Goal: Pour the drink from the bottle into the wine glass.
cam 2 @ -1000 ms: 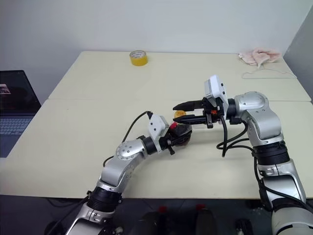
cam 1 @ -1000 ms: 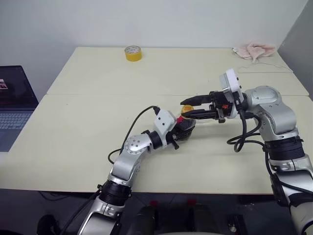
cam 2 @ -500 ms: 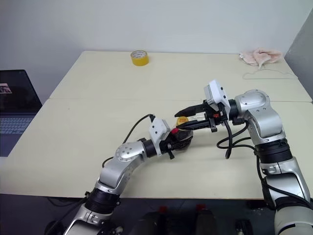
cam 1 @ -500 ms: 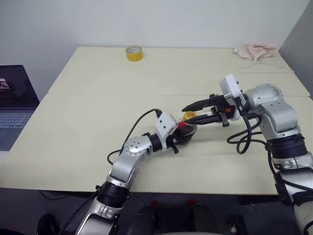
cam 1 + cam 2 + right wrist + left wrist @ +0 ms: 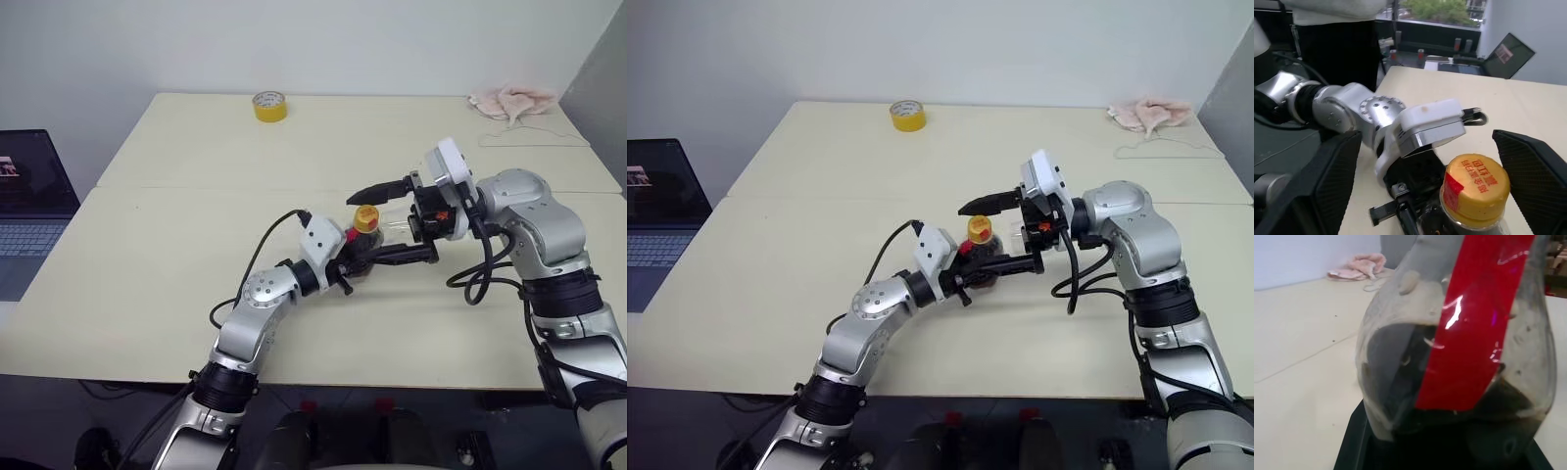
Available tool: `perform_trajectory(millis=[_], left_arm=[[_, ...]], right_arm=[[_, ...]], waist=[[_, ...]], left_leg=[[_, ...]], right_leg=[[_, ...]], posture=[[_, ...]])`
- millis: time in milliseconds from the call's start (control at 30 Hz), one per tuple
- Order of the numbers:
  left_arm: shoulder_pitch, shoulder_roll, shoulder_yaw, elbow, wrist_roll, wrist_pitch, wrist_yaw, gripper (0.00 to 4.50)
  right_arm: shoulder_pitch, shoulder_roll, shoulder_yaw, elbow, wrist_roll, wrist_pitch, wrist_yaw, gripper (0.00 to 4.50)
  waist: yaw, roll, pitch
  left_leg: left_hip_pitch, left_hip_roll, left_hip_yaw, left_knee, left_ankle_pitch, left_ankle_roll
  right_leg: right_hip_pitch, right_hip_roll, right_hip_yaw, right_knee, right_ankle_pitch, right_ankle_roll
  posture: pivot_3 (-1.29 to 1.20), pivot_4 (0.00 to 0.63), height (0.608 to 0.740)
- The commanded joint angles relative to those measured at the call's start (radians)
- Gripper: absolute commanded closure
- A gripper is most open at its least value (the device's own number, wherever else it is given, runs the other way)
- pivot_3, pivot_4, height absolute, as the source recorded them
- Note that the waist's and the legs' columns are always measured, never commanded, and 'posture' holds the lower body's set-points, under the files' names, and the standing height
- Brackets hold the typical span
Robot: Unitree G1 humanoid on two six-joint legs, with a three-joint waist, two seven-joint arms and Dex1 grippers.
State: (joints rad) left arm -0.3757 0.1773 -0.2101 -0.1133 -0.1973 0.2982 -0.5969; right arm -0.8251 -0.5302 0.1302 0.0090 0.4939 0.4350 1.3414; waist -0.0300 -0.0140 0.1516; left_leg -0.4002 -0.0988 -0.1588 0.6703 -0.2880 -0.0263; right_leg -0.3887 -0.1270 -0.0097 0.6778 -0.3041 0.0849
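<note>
Right now the left gripper (image 5: 355,266) is pinched tight around the lower body of the bottle (image 5: 365,238), holding it upright near the middle of the table (image 5: 176,245). Its black fingers (image 5: 1359,440) press against the clear plastic from below and beside, and the red label band (image 5: 1474,328) runs slantwise across the bottle wall in the left wrist view. The drink (image 5: 1400,372) sits dark in the rounded belly, filling roughly the lower part, though glare on the plastic makes the level hard to judge. The yellow cap (image 5: 1476,188) is on the neck, with a red mark on its side.

The right gripper (image 5: 400,220) points across toward the robot's left with its fingers spread wide, one above the cap and one below it beside the bottle's body; they bracket the cap without touching it. In the right wrist view both finger pads (image 5: 1337,171) stand well apart on either side of the cap.

Behind the right gripper something clear and rounded shows faintly, possibly the wine glass (image 5: 397,227), but I cannot make it out with certainty.

At the far edge of the table lies a yellow tape roll (image 5: 266,105), and at the far right corner a pink cloth (image 5: 509,100). A laptop (image 5: 29,211) sits off to the left.
</note>
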Motion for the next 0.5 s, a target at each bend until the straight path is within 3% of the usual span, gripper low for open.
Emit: perform_trajectory(millis=[33, 267, 500], left_arm=[[0.029, -0.007, 0.051, -0.082, -0.009, -0.001, 0.062, 3.19], [0.096, -0.039, 0.070, -0.157, -0.002, 0.026, 0.168, 3.29], [0.133, -0.057, 0.064, -0.196, -0.001, 0.050, 0.220, 3.35]], right_arm=[[-0.016, 0.026, -0.077, -0.088, 0.049, 0.041, -0.118, 0.00], [-0.017, 0.106, -0.167, -0.163, 0.010, 0.172, -0.517, 0.00], [0.086, 0.197, -0.107, -0.433, 0.025, 0.429, -0.815, 0.00]], waist=[[0.000, 0.000, 0.000], [0.001, 0.000, 0.000], [0.001, 0.000, 0.000]], left_leg=[[0.000, 0.000, 0.000, 0.000, 0.000, 0.000], [0.000, 0.000, 0.000, 0.000, 0.000, 0.000], [0.000, 0.000, 0.000, -0.001, 0.000, 0.000]], right_leg=[[0.000, 0.000, 0.000, 0.000, 0.000, 0.000], [0.000, 0.000, 0.000, 0.001, 0.000, 0.000], [-0.001, 0.000, 0.001, 0.001, 0.000, 0.000]], posture=[[0.00, 0.150, 0.740], [0.00, 0.150, 0.740], [0.00, 0.150, 0.740]])
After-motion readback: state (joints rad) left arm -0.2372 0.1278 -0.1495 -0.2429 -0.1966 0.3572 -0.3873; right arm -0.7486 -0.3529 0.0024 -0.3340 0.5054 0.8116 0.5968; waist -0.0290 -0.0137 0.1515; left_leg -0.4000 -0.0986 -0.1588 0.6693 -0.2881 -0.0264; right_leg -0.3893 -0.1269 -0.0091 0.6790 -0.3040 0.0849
